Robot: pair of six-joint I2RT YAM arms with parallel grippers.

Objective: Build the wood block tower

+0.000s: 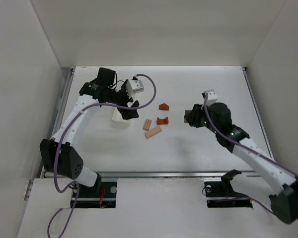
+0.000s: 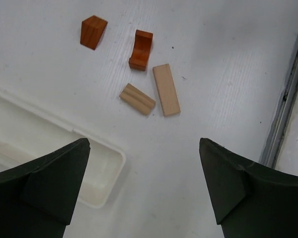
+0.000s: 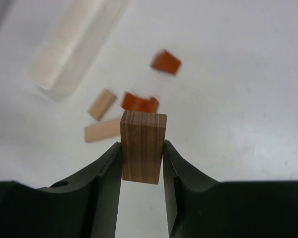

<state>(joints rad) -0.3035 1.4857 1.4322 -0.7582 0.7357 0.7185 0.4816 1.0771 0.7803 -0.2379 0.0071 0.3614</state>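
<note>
Top external view: white oblong tray (image 1: pixel 120 119) sits left of centre on the table (image 1: pixel 213 84), with the left gripper (image 1: pixel 128 110) over its upper end. Four pieces of the tower lie loose on the table just right of the tray, none stacked:
- orange-red wedge block (image 1: pixel 163 106), uppermost of the group
- orange-red arch block (image 1: pixel 162 120), below the wedge, lying on its side
- short tan block (image 1: pixel 147 124), left of the arch
- long tan block (image 1: pixel 153 132), lowest, beside the short one; cannot tell if they touch

Right gripper (image 1: pixel 190 119) is right of the group, apart from it.

Left wrist view: left gripper (image 2: pixel 144 145) has its jaws spread wide, nothing between them. Tray corner (image 2: pixel 109 171) is at lower left, partly hidden by the left jaw. The part of its inside that shows is plain white. Wedge block (image 2: pixel 93 31), arch block (image 2: pixel 140 49), short tan block (image 2: pixel 137 98) and long tan block (image 2: pixel 166 89) lie in the upper middle of the frame, all outside the tray.

Right wrist view: right gripper (image 3: pixel 142 148) has its jaws clamped on a dark striped block (image 3: pixel 143 147), held upright with its grain running vertically. Behind it, blurred, are the four loose pieces, with the tray (image 3: pixel 74 44) at upper left.
</note>
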